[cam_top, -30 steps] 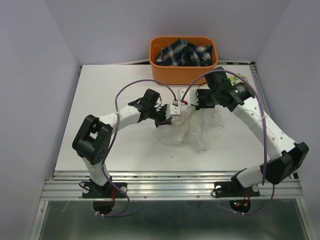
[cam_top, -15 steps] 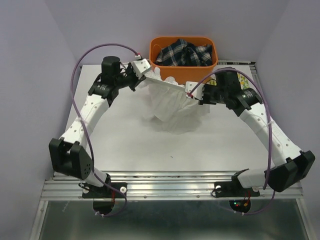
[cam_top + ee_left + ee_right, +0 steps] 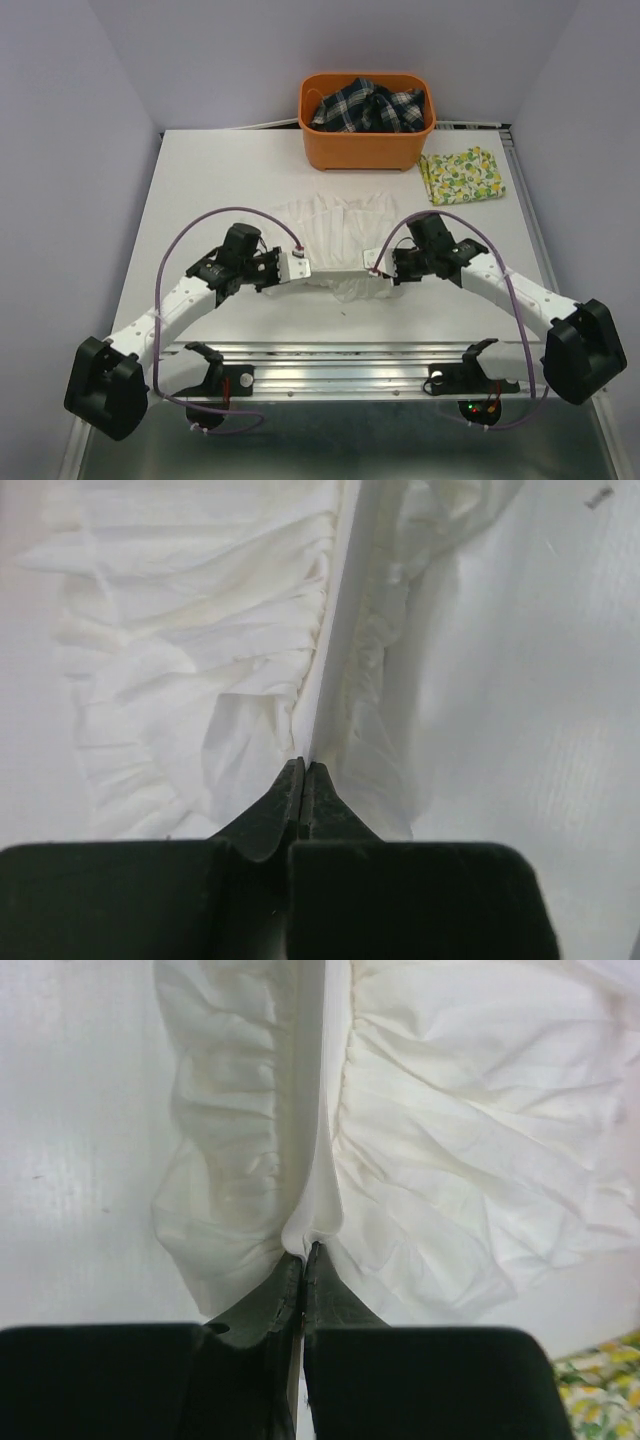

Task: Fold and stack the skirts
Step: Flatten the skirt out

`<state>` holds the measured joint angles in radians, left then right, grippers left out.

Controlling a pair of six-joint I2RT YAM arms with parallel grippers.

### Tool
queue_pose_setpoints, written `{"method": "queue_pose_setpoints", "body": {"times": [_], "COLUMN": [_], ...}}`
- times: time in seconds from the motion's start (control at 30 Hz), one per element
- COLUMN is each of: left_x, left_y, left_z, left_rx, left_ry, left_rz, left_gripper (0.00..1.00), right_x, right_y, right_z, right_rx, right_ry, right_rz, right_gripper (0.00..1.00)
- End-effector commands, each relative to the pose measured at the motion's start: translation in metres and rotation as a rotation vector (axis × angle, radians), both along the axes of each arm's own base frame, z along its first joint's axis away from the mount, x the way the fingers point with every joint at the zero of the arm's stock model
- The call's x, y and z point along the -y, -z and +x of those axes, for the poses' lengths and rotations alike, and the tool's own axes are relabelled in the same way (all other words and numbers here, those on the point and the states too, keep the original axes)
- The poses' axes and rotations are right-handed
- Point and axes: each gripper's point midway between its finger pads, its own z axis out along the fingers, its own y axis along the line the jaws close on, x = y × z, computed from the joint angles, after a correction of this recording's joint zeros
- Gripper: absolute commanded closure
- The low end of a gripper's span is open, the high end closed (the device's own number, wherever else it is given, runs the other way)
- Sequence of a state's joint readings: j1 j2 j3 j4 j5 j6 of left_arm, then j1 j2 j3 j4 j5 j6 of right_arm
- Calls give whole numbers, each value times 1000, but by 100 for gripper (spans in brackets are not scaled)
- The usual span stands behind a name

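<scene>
Two corners of the white skirt point(image 3: 335, 225), spread mid-bench point(image 3: 200, 190), are pinched tight: left end effector point(image 3: 298, 266) at 7 o'clock, right end effector point(image 3: 375, 262) at 5 o'clock. The lemon skirt point(image 3: 462, 175) lies at the bench's 2 o'clock.

The white skirt point(image 3: 335, 235) is crinkly matt cloth on a smooth table point(image 3: 220, 180); the basket point(image 3: 365, 145) is glossy orange plastic.

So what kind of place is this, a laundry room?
More likely a robot lab: two arms bolted to a metal rail, a white table boxed in by plain walls, a white skirt held for folding.
</scene>
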<state>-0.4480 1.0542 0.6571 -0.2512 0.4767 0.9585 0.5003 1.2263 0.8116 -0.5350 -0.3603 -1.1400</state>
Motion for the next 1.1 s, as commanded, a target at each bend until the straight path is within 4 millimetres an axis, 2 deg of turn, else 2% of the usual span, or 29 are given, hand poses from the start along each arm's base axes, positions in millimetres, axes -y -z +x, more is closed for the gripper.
{"method": "queue_pose_setpoints", "body": {"times": [0.0,0.03,0.13,0.17,0.2,0.23,0.27,0.3,0.33,0.57,0.7,0.83,1.07], "left_x": [-20,-18,-16,-16,-14,-13,-12,-11,-8,5,17,35,63], "left_y": [19,22,25,26,26,25,26,25,24,14,10,12,27], "left_z": [-10,-15,-23,-24,-25,-24,-24,-24,-24,-28,-35,-42,-46], "left_rx": [58,42,-6,-16,-25,-35,-41,-44,-44,-65,-71,-122,-88], "left_ry": [15,34,66,73,80,81,85,90,97,139,179,214,265], "left_rz": [153,154,168,171,169,170,171,168,164,124,107,96,144], "left_gripper": [100,100,81,72,57,52,39,37,26,25,28,31,34], "right_x": [11,10,6,6,4,4,2,2,2,-2,1,3,10], "right_y": [33,35,39,39,38,38,38,37,37,36,40,43,44], "right_z": [-23,-28,-40,-41,-43,-43,-45,-45,-45,-48,-49,-51,-54], "right_rx": [-41,-51,-70,-71,-71,-74,-78,-80,-87,-108,-112,-125,-116], "right_ry": [-9,-20,-39,-36,-41,-34,-39,-35,-30,-15,-7,13,28], "right_rz": [-84,-85,-74,-70,-66,-63,-63,-61,-59,-45,-59,-60,-74], "right_gripper": [99,99,99,99,99,99,99,99,99,99,99,99,99]}}
